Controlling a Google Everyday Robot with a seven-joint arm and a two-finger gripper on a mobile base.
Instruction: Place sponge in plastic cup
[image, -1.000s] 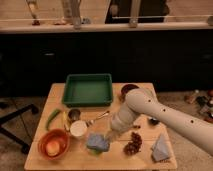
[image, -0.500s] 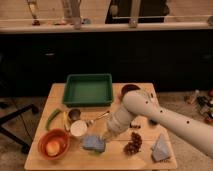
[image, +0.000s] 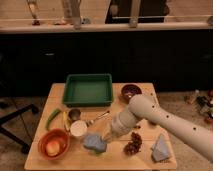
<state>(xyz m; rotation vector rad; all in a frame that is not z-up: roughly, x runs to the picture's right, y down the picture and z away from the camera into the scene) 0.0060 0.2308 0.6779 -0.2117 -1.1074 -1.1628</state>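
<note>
Half a sec on from the prior pic, little has shifted, but it matters: the arm (image: 165, 117) has dipped a bit lower. The gripper (image: 107, 136) has barely moved and still holds the sponge (image: 92, 143).

The sponge hangs from the gripper above the wooden table (image: 120, 161), front-centre, approx. the same spot as before. It's just beside the white cup (image: 78, 128), between the orange bowl (image: 52, 145) and a brown clustered item (image: 134, 144), poss. a pine cone. The gripper is closed on the sponge. Sponge lifted.

My read: carry step, so fairly late. Pick done, placing not begun.

Prob. w/ the target: no light-green plastic cup can be made out. Round vessels seen are the white cup, a small metal cup (image: 75, 114) behind it, the orange bowl and a dark red bowl (image: 131, 91) at back right; none fits. It may be hidden behind the arm.

Also on the table: green tray (image: 89, 91), grey-blue folded cloth (image: 161, 148) front right, a green pod-shaped item (image: 53, 118) and a spoon-like utensil (image: 100, 118).

Next likely needs the soft pad brought to the plastic cup, then let go. Risk: the pad folds or slips out.
</note>
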